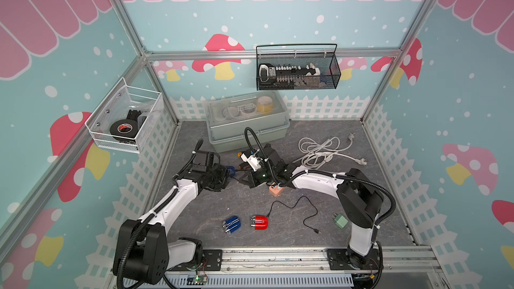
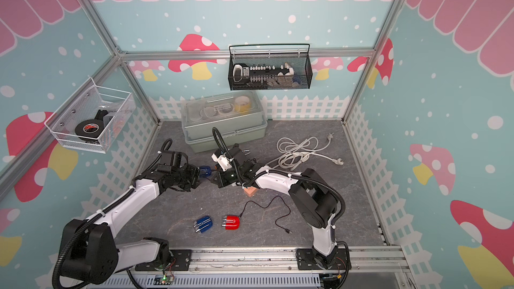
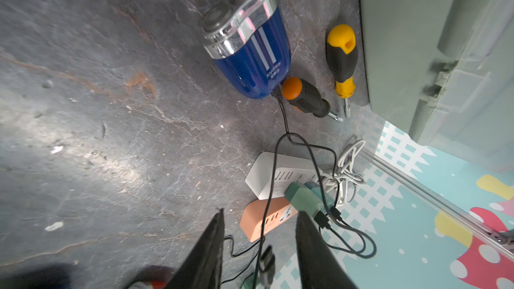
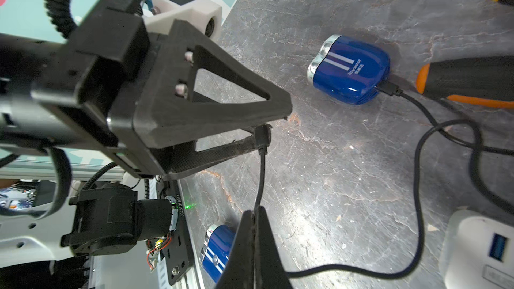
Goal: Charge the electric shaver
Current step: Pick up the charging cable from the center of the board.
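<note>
We see the blue shaver [image 3: 250, 51] lying flat on the bench [image 3: 111, 107], a black cable [image 3: 284, 115] plugged into its base.

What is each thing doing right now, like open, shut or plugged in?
Left claw, open, plug end between its tips.
Right claw, shut on the black cable.
Blue shaver by the claws, lying down, cable plugged in.
Toolbox, lid shut.
Red shaver, lying down, its cord end loose.

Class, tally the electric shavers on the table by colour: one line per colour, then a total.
Blue: 2, the front blue shaver and the far blue shaver
Red: 1, the red shaver
Total: 3
</note>
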Controlling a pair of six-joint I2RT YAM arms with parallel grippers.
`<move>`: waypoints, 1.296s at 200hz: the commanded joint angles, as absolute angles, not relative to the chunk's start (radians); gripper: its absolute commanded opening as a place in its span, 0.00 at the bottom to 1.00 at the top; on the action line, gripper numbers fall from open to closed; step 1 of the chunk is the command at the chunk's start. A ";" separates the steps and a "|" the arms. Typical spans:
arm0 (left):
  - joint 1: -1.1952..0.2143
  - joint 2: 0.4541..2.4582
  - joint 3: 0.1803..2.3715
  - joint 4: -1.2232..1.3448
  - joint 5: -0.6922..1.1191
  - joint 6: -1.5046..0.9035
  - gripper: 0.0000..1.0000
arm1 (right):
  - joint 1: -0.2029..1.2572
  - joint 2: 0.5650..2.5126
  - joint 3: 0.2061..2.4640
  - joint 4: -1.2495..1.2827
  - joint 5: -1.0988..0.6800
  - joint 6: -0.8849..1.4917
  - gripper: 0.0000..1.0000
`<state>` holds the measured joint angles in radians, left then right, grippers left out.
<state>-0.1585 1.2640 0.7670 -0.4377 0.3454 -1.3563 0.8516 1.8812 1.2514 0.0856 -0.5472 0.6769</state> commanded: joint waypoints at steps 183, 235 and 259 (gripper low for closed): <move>-0.156 1.226 0.720 -0.311 0.351 -1.334 0.00 | 0.788 1.948 1.195 0.325 -0.740 0.919 0.00; -0.170 1.161 0.738 -0.258 0.360 -1.334 0.00 | 0.764 1.848 1.170 0.396 -0.678 1.071 0.41; -0.189 1.122 0.736 -0.187 0.364 -1.375 0.00 | 0.758 1.823 1.196 0.442 -0.686 1.193 0.46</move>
<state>-0.1699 1.1675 0.7204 -0.2844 0.3603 -1.3499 0.7654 1.8927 1.1702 0.3405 -0.6891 1.0489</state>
